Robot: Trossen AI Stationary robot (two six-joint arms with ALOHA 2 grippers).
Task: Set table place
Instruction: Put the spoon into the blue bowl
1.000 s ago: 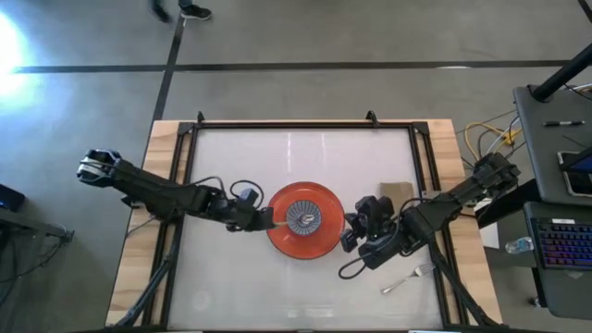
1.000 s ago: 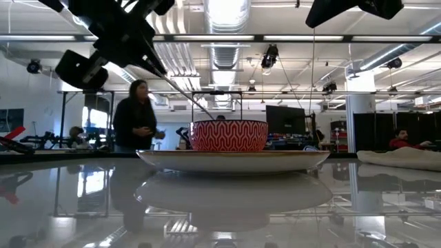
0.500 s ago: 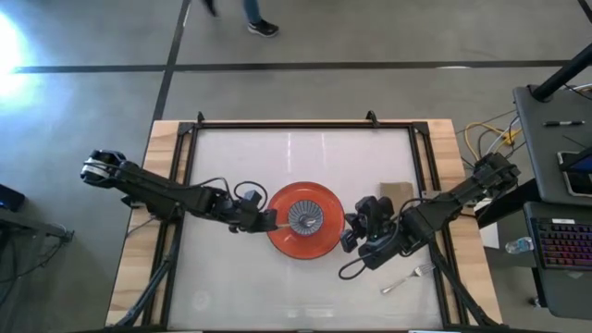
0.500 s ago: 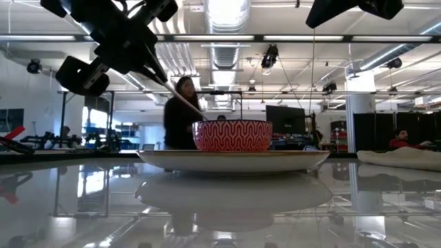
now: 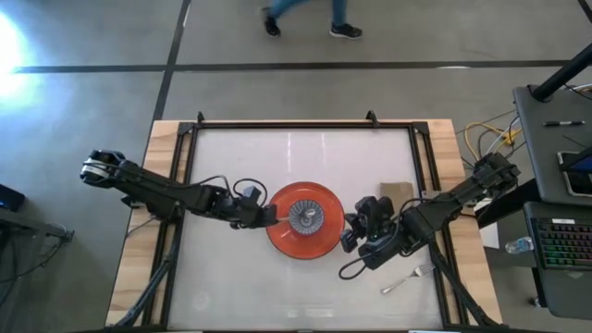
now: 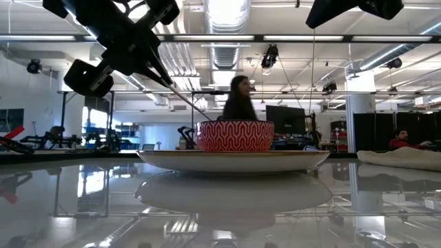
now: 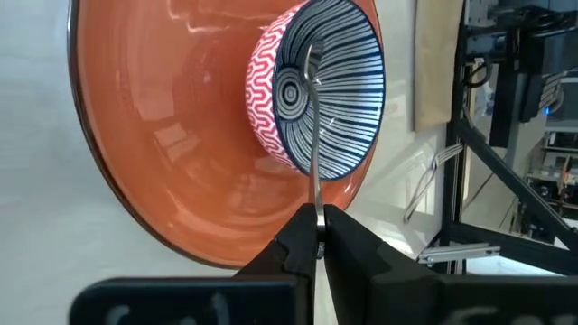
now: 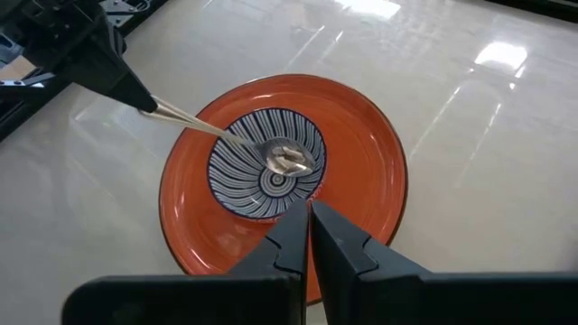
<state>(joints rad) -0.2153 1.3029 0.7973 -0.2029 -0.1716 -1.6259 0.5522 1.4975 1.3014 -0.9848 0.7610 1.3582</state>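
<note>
An orange plate point(image 5: 326, 242) lies on the white table point(image 5: 240, 157). A bowl, red-patterned outside and blue-striped inside point(image 5: 305, 218), stands on it. My left gripper point(image 5: 267, 218) is at the plate's left rim, shut on a metal spoon point(image 8: 287, 157) whose head is inside the bowl. In the low view the gripper point(image 6: 153, 67) is above and beside the bowl point(image 6: 235, 136). My right gripper point(image 5: 352, 232) is shut and empty at the plate's right rim. My left gripper pinches the spoon's handle near its free end point(image 7: 315, 200) between its two fingertips. The fingers come from the table's left, slanting down, and lie along the handle. The spoon slopes down over the bowl's rim point(image 6: 180, 95), its head point(image 7: 312, 65) inside the bowl.
A fork point(image 5: 408, 278) lies on the table at the near right. A tan napkin point(image 5: 396, 191) lies to the right of the plate. A grey desk with a keyboard point(image 5: 562, 248) stands beyond the table's right edge. A person walks past behind the table point(image 6: 239, 102).
My left gripper has moved a little toward the table's right. The bowl has shifted slightly toward the right on the plate. My right gripper has kept still. A person has walked across behind the table.
</note>
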